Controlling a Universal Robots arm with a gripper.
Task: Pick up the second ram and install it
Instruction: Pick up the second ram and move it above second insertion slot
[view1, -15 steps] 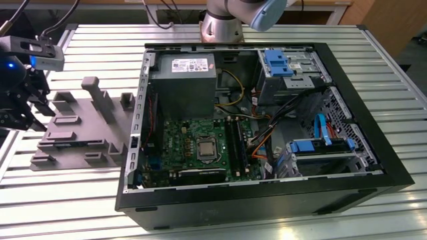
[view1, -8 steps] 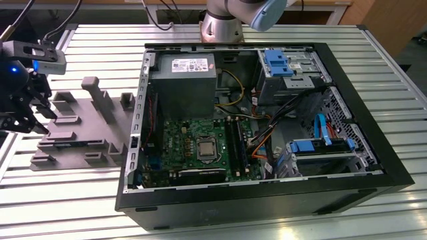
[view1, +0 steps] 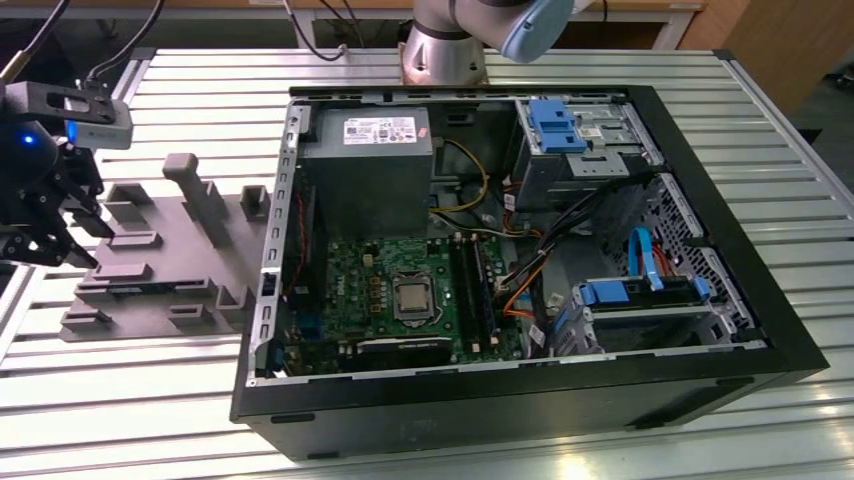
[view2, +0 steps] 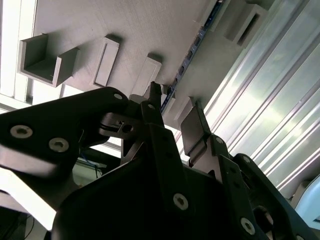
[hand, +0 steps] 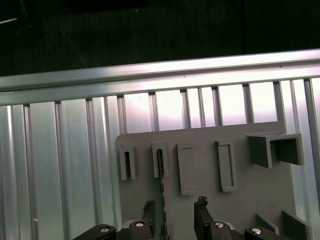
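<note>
The second ram (hand: 161, 192) stands edge-on in a slot of the grey holder block (hand: 240, 210), a thin dark strip with a blue-green edge; the second wrist view also shows this ram (view2: 192, 50). My gripper (hand: 175, 209) is open just above the block, its two black fingers (hand: 201, 210) either side of the ram, which sits closer to one of them. No finger touches it. In the exterior view the gripper (view1: 60, 240) hangs over the holder block (view1: 154, 260) at the exterior view's left.
An open black computer case (view1: 534, 400) lies at the exterior view's right, with the green motherboard (view1: 387, 290) and its long black slots (view1: 475, 285). Cables, drive bays and a grey power supply (view1: 367, 165) crowd the case. The ribbed aluminium table (view1: 134, 400) runs all around.
</note>
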